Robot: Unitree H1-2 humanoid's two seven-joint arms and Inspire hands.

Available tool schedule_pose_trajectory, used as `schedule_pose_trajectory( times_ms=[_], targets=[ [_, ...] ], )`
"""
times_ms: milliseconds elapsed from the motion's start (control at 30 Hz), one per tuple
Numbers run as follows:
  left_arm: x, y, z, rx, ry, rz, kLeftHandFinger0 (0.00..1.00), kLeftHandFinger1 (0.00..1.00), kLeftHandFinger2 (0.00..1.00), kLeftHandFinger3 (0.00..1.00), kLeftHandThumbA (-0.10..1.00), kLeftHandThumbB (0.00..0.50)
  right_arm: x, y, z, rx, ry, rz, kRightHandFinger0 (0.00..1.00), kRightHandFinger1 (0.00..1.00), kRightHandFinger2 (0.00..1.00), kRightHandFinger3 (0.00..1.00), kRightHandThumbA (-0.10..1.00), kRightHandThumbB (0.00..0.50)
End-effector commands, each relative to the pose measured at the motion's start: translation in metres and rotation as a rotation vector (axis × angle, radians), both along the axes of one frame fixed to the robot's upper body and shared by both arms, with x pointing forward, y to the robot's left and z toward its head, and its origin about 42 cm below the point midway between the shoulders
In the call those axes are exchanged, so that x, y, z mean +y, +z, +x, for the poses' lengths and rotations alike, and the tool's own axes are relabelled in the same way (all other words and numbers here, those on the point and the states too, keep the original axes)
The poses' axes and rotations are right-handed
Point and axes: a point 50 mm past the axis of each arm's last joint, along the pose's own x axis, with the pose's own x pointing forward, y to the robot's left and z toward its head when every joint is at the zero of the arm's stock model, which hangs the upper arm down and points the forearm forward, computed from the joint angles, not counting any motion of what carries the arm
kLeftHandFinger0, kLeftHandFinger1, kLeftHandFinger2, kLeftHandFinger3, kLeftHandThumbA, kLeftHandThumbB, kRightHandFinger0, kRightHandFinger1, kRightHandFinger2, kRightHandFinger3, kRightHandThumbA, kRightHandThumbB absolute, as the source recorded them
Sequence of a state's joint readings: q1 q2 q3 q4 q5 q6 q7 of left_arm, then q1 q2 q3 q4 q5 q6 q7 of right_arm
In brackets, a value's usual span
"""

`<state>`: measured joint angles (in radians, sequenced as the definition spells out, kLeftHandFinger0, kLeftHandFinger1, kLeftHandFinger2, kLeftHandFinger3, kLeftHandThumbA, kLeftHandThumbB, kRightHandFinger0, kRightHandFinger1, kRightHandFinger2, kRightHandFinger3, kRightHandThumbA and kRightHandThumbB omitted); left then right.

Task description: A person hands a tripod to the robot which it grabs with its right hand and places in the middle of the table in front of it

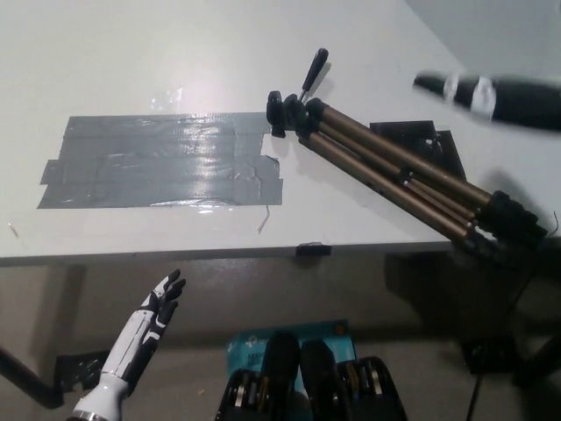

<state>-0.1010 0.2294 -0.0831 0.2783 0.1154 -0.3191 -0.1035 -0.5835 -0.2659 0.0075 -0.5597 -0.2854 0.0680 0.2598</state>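
The tripod (386,171) lies flat on the white table (131,61), with nothing holding it. Its black head (289,114) and handle (313,68) point toward the table's middle. Its bronze legs run down to the right, and the black feet (515,221) reach the table's front edge at the right. My black right hand (431,85) hovers blurred at the upper right, above and clear of the legs. My white left hand (149,326) rests low at the lower left, below the table's front edge, fingers apart and empty.
A large patch of grey tape (158,162) covers the table's middle left, its right end beside the tripod head. A dark flat shape (421,140) shows under the legs. A small black clip (313,249) sits on the front edge.
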Motion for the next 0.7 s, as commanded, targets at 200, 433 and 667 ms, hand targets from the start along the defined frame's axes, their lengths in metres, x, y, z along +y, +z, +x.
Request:
schedule_pose_trajectory(
  times_ms=[200, 433, 667],
  targets=[
    [0.004, -0.010, -0.024, -0.011, -0.015, -0.011, 1.00, 1.00, 1.00, 1.00, 1.00, 0.323, 0.007, -0.158, -0.062, 0.399, -0.004, 0.278, 1.00, 1.00, 1.00, 1.00, 1.00, 0.350],
    [0.002, -0.024, -0.042, 0.035, -0.008, -0.037, 1.00, 1.00, 1.00, 1.00, 1.00, 0.317, 0.009, -0.248, -0.057, 0.658, -0.070, 0.336, 1.00, 1.00, 1.00, 1.00, 1.00, 0.337],
    [0.004, -0.029, -0.052, 0.048, -0.003, -0.018, 1.00, 1.00, 1.00, 1.00, 1.00, 0.329, 0.016, -0.315, -0.054, 0.848, -0.076, 0.272, 1.00, 1.00, 1.00, 1.00, 0.99, 0.319]
  ],
)
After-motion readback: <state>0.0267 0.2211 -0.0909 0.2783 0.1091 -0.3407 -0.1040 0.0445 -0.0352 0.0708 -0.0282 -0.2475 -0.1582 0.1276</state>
